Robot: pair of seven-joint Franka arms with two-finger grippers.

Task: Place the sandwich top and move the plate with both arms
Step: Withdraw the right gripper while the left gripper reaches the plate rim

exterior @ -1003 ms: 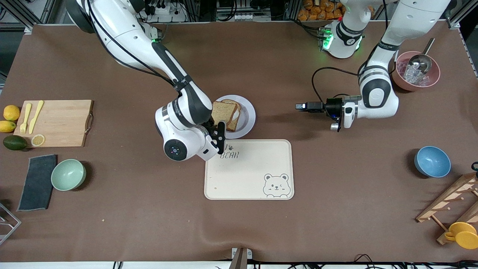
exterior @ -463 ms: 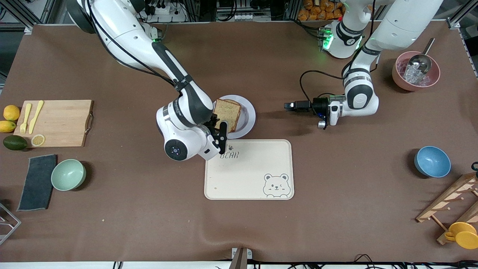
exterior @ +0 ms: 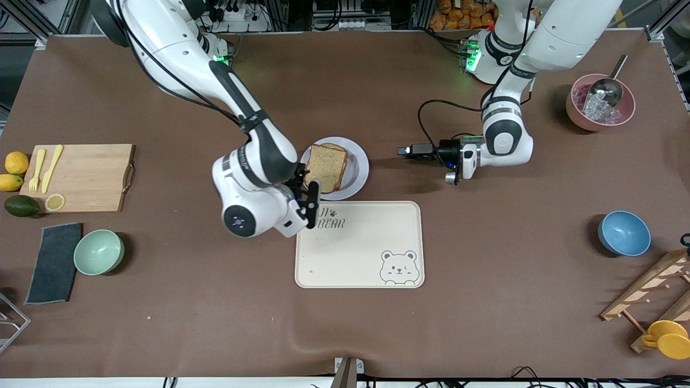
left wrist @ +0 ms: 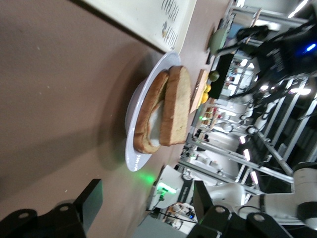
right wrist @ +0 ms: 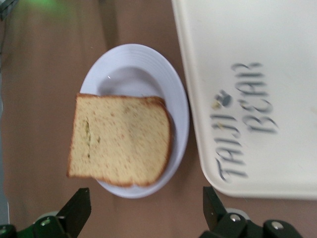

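The sandwich top point(exterior: 326, 167) is seen lying on the lower slice in the lavender-white plate point(exterior: 358, 170), its edges not quite squared with the bread beneath; in the left wrist view a pale filling point(left wrist: 157, 124) is visible between the two slices. The plate is set on the brown table point(exterior: 485, 269) just beside the cream bear tray point(exterior: 361, 248), farther from the front camera than the tray.

The right gripper point(exterior: 308, 200) is held above the plate's edge toward the right arm's end of the table, where plate and tray nearly meet. Its fingers point(right wrist: 77, 210) are spread wide and nothing is carried between them. The left gripper point(exterior: 412, 151) is held low over bare table, toward the left arm's end from the plate and apart from it, with its fingers point(left wrist: 89, 201) pointed at the plate, parted and empty.

The placing appears done, and the two-armed plate move is judged to be pending. Several risks are foreseen. The top slice could be slid off if the plate is tilted or lifted unevenly by the two arms. The plate could be pushed against the tray if one gripper arrives first. A thin rim could be missed or pinched shallowly, so that the plate is dropped.
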